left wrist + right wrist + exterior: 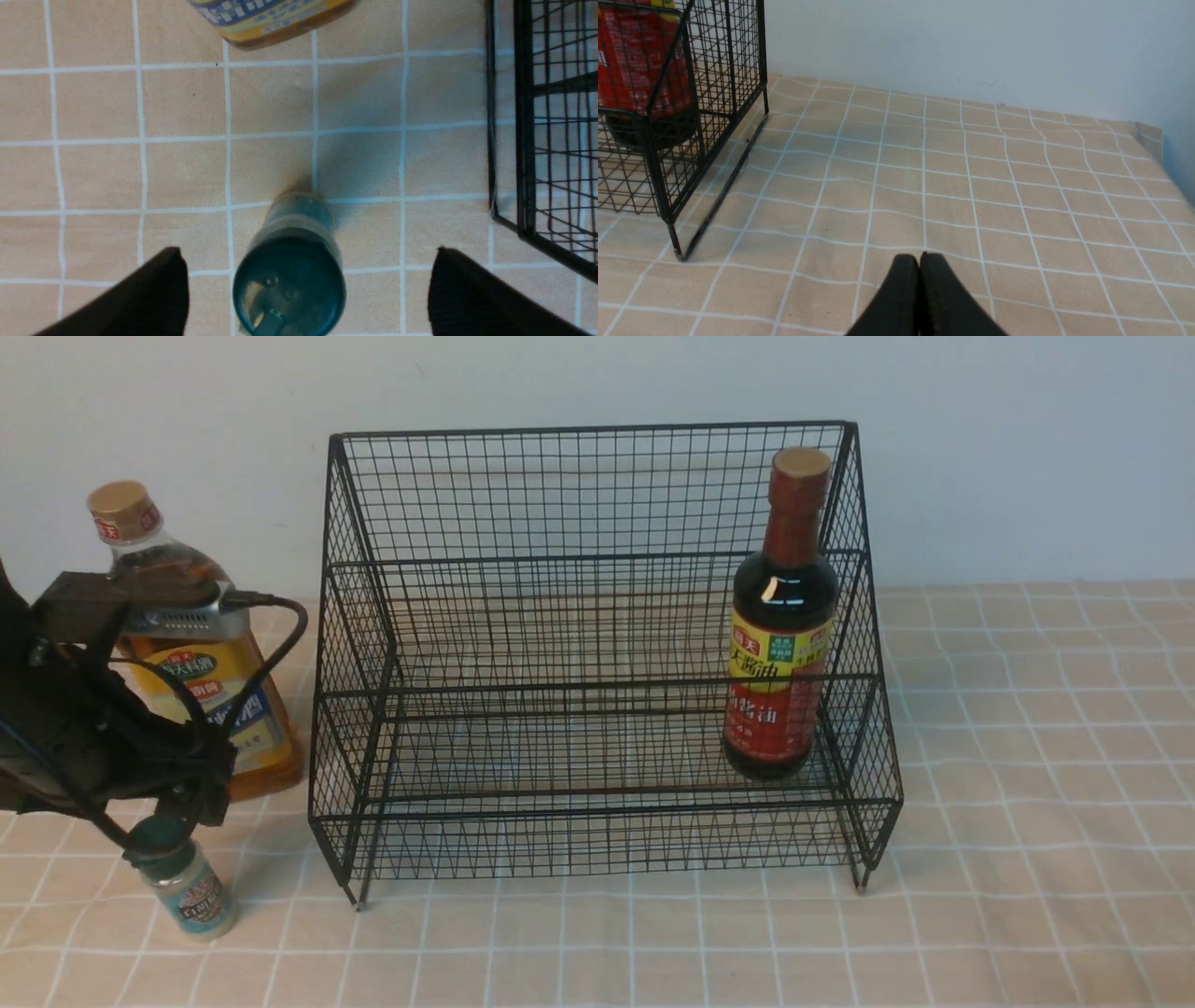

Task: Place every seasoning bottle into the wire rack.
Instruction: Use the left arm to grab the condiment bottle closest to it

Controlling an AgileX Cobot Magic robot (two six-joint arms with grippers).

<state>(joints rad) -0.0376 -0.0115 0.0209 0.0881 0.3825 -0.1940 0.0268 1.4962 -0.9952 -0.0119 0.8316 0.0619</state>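
Observation:
The tiny clear shaker (pixel 191 896) with its dark green cap (pixel 289 287) stands on the checked cloth left of the wire rack (pixel 597 429), leaning a little. My left gripper (pixel 308 252) hovers over the cap, open, its fingers (pixel 154 294) wide on either side and touching nothing. Behind the left arm stands the tall amber-liquid bottle (pixel 233 709), outside the rack; its base (pixel 275 23) shows in the left wrist view. The dark sauce bottle (pixel 780 644) stands upright inside the rack at its right end. My right gripper (pixel 920 256) is shut and empty over the cloth, right of the rack (pixel 761 56).
The rack's left front corner (pixel 523 140) is close to the right of the shaker. A pale wall (pixel 597 383) rises just behind the rack and bottles. The cloth's far right edge (pixel 1148 135) shows in the right wrist view.

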